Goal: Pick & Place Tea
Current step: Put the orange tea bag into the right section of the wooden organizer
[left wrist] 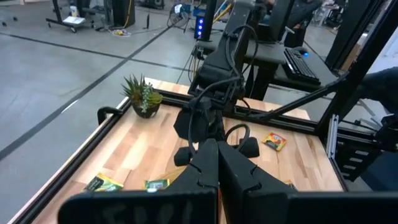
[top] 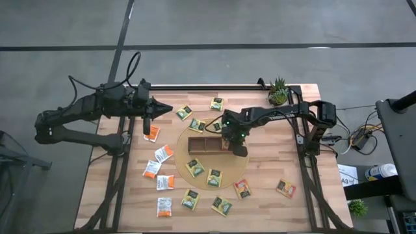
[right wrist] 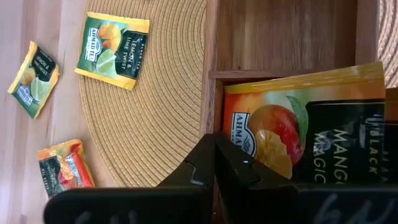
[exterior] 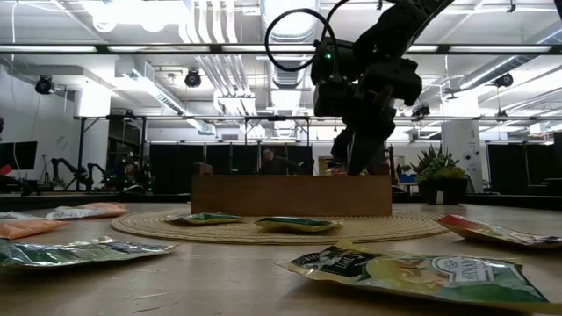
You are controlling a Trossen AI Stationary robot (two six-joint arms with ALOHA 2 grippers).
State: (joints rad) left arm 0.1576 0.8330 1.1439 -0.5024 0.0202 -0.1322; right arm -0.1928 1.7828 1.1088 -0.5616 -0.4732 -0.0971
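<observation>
The brown wooden tray (top: 203,144) lies on a round woven mat (top: 185,170) in the middle of the table. My right gripper (top: 235,149) slants down over the tray's right end, shut and empty by an orange mango tea sachet (right wrist: 292,124). In the low view this gripper (exterior: 356,167) dips behind the tray's near wall (exterior: 290,195). My left gripper (top: 166,108) is shut and held high over the table's far left part, holding nothing. Loose tea sachets lie flat around the mat, yellow-green ones (top: 214,177) and orange ones (top: 165,182). My right gripper does not hold the orange sachet; its two shut fingers are at one edge (right wrist: 239,143), near a corner. The fingers slant down from the table's right side. The sachet lies in the tray's right end compartment (right wrist: 286,37); whether it touches the tray floor does not show.
A small potted plant (top: 278,92) stands at the far right corner. Yellow-green sachets (top: 184,112) lie beyond the tray, and one (right wrist: 112,53) lies on the mat near it. Two more sachets (top: 285,188) lie at the near right. Black rails (top: 305,149) edge the table.
</observation>
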